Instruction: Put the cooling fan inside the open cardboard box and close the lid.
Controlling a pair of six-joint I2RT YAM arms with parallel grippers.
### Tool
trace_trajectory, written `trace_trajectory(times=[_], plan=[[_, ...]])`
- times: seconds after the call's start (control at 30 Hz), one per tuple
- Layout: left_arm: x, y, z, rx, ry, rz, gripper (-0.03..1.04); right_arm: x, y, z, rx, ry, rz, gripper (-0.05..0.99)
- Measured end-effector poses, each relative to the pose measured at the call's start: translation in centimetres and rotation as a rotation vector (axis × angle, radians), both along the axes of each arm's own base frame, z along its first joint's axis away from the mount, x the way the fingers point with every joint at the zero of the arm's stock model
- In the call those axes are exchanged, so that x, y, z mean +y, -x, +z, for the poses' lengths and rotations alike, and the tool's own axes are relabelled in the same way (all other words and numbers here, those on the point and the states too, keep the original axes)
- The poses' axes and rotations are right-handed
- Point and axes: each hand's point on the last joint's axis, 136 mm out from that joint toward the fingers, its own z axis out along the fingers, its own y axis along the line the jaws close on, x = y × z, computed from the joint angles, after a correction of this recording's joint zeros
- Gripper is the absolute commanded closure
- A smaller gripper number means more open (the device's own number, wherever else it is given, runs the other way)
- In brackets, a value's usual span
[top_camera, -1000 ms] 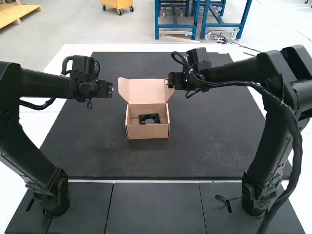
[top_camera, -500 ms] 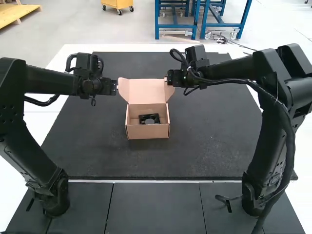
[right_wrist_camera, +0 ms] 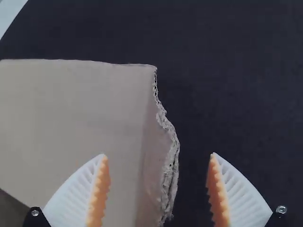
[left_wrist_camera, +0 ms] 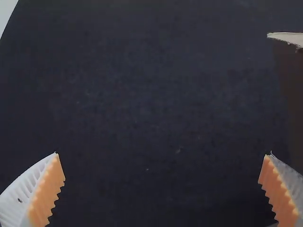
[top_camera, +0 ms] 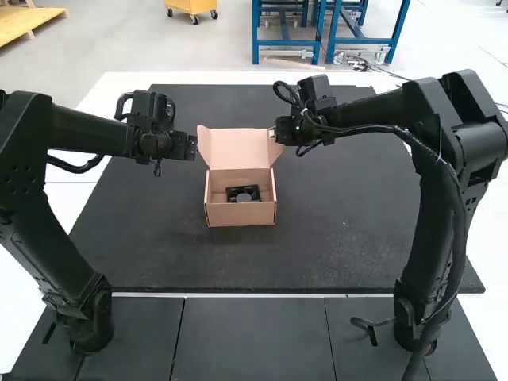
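From above, the cooling fan [top_camera: 241, 193] already lies inside the cardboard box [top_camera: 240, 210], whose lid [top_camera: 238, 148] stands upright at the back, so only the closing is left. Over the last second the left gripper [top_camera: 192, 148] has slid in across the black mat [top_camera: 341, 222] and now sits just beside the lid's left edge, while the right gripper [top_camera: 277, 131] has barely shifted at the lid's upper right corner. From the left wrist, its fingers [left_wrist_camera: 45, 189] are spread wide with only mat between them and a sliver of cardboard off to one side, so they hold nothing. From the right wrist, the ribbed fingers [right_wrist_camera: 97, 194] are also parted, straddling the lid's ragged side edge without pinching it. Both arms look set to tip the lid forward.
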Motion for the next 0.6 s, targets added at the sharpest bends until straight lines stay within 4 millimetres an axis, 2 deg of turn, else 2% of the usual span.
trace_trajectory(times=[0.3,0.47,0.6], plan=[[0.00,0.00,-0.02,0.000,0.000,0.000,0.04,0.12,-0.04,0.14,-0.001,-0.011,-0.001,0.50],[0.00,-0.01,0.01,0.000,0.000,0.000,0.04,0.12,-0.06,0.16,0.000,-0.013,-0.003,0.57],[0.00,0.00,0.00,0.000,0.000,0.000,0.04,0.11,-0.06,0.16,0.003,-0.018,-0.008,0.58]])
